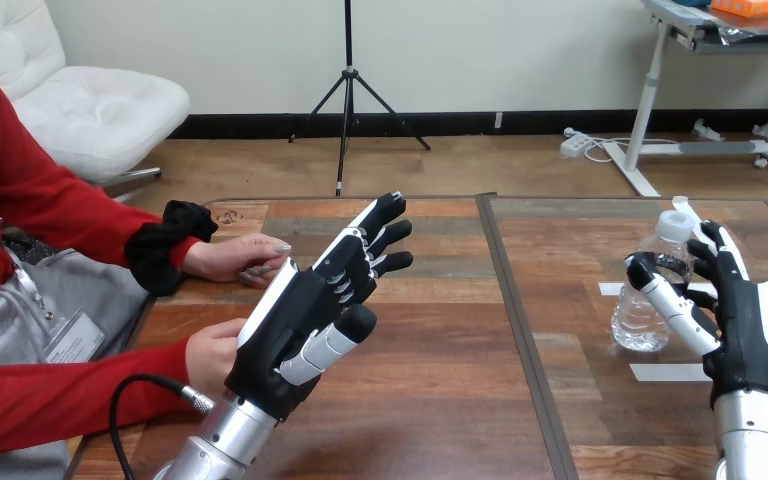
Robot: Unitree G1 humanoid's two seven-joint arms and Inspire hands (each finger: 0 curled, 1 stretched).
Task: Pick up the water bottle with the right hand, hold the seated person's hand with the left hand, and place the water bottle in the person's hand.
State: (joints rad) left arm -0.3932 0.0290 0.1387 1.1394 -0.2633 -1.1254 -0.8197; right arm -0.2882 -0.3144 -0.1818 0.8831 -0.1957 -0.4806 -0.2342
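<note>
First, the fingers of the left hand are straight and a little spread. They point away from the robot and slightly to the right, the thumb stands out to the side, and they hold nothing. This hand hovers over the bench with its palm turned to the right. Just behind its white back is the person's nearer hand, partly hidden by it; whether the two touch I cannot tell. The person's farther hand rests on the bench and shows just left of the robot's fingers.

At the other side, the fingers of the right hand point forward, almost straight, and the thumb reaches out to the left, so this hand is wide. The thumb crosses in front of the water bottle, and the fingers are just beside the bottle's right side. They are not closed round it, and whether any of them touches it I cannot tell.

The water bottle stands upright on the right part of the bench. It is of clear plastic and its white cap is on. How much water is inside I cannot tell. Near its foot, white tape strips lie on the wood. The bottle is well apart from both hands of the person.
</note>
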